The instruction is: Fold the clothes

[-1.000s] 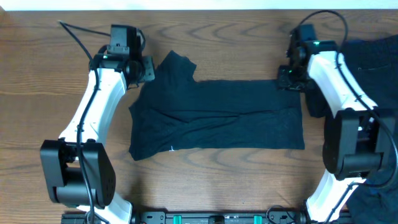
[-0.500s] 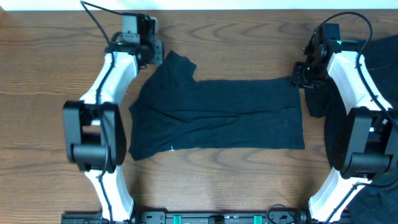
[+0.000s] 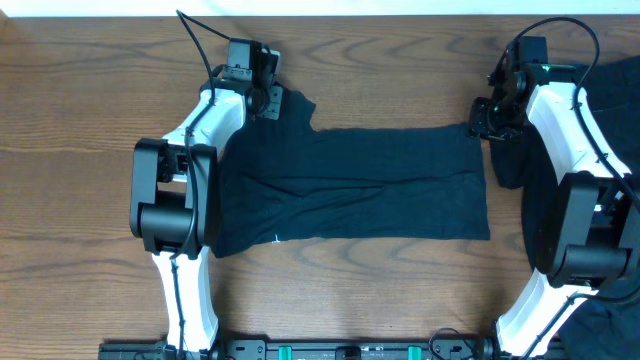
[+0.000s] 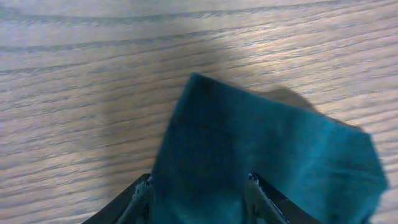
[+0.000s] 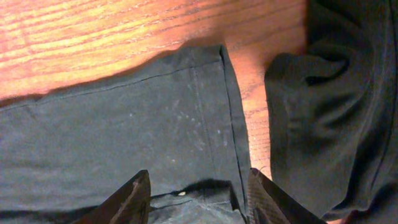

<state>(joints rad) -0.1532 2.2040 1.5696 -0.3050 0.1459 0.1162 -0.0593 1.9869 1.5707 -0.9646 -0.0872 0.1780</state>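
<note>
Clothes, overhead: we see a dark T-shirt (image 3: 350,185) spread flat on the table (image 3: 80,120); left gripper (image 3: 262,95) is over its sleeve, right gripper (image 3: 483,125) at its far right corner.
Left wrist: fingers (image 4: 140,194) are parted, the sleeve (image 4: 261,149) flat between them, unpinched.
Right wrist: fingers (image 5: 134,198) are parted above the shirt's corner; we note another dark garment (image 5: 323,112) just beside.

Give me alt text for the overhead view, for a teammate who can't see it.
A dark navy T-shirt lies spread out on a wooden table. The left arm reaches to its sleeve and the right arm to its opposite far corner, with more dark clothes heaped at the table's right edge.
</note>
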